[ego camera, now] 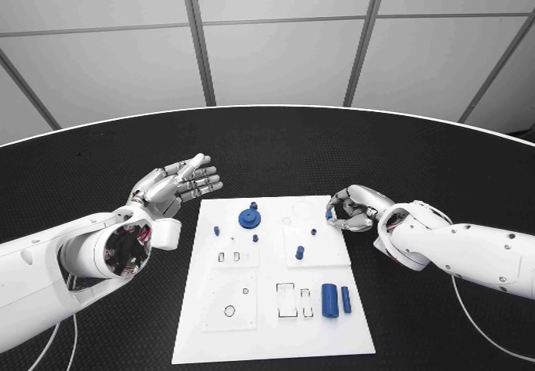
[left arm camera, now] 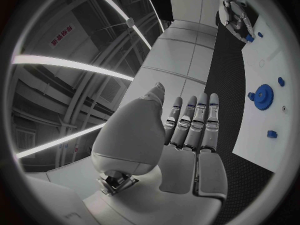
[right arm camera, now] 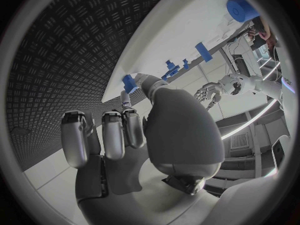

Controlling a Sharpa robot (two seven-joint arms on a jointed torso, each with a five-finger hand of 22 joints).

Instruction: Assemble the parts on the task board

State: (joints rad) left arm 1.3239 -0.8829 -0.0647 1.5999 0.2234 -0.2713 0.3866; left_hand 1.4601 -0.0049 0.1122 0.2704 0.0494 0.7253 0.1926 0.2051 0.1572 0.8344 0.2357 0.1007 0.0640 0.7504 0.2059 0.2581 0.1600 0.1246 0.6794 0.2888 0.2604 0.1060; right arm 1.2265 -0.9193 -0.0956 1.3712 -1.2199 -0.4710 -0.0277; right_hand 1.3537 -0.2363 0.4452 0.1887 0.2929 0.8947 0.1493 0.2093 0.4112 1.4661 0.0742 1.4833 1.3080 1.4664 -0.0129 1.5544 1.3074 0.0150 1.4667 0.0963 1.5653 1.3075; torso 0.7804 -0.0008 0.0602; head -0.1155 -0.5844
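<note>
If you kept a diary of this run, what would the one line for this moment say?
left hand: open, raised beside task board | right hand: pinching small blue part at board's right edge | blue gear: on board

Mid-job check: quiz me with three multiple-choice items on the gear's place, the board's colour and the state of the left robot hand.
1. Where is the gear?
A. On the board's far half
B. On the bare table
C. In a robot hand
2. What colour is the board?
A. Blue
B. White
C. Grey
3. What is the left robot hand doing?
A. Gripping a part
B. Pressing on the board
C. Holding nothing, fingers apart

Key: 1 A, the gear sits on the plate near its far edge; 2 B, the plate is white against the black table; 3 C, its palm is bare beside the board.
</note>
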